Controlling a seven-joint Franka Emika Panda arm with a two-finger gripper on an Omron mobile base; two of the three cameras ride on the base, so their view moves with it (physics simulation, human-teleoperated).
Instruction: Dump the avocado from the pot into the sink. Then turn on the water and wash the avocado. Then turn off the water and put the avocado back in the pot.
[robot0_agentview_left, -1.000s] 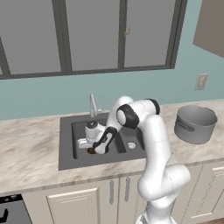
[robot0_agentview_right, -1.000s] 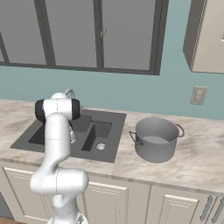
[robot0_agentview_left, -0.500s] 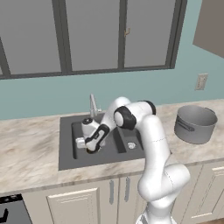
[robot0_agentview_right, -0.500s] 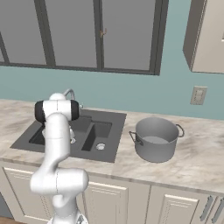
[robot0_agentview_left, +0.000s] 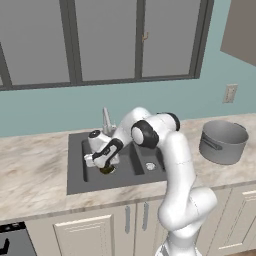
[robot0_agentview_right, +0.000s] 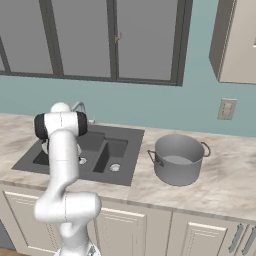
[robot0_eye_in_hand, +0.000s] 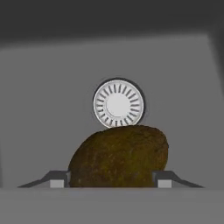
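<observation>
A: How is the claw (robot0_eye_in_hand: 113, 183) now?
B: Its 2 tips sit one on each side of the avocado (robot0_eye_in_hand: 119, 156) and press on it, so the claw is grasping it, opened as wide as the fruit.
A: Where is the avocado?
B: Above the floor of the large basin of the sink (robot0_agentview_left: 80, 179), in front of the silver drain (robot0_eye_in_hand: 118, 104).
A: And its long axis?
B: It runs from tip to tip.
A: The pot (robot0_agentview_right: 177, 158)?
B: On the worktop (robot0_agentview_right: 225, 172), right of the sink.

Mottled brownish-olive avocado (robot0_eye_in_hand: 119, 156), dark charcoal sink (robot0_agentview_left: 80, 181), silver slotted drain (robot0_eye_in_hand: 118, 104), grey pot (robot0_agentview_right: 178, 159).
</observation>
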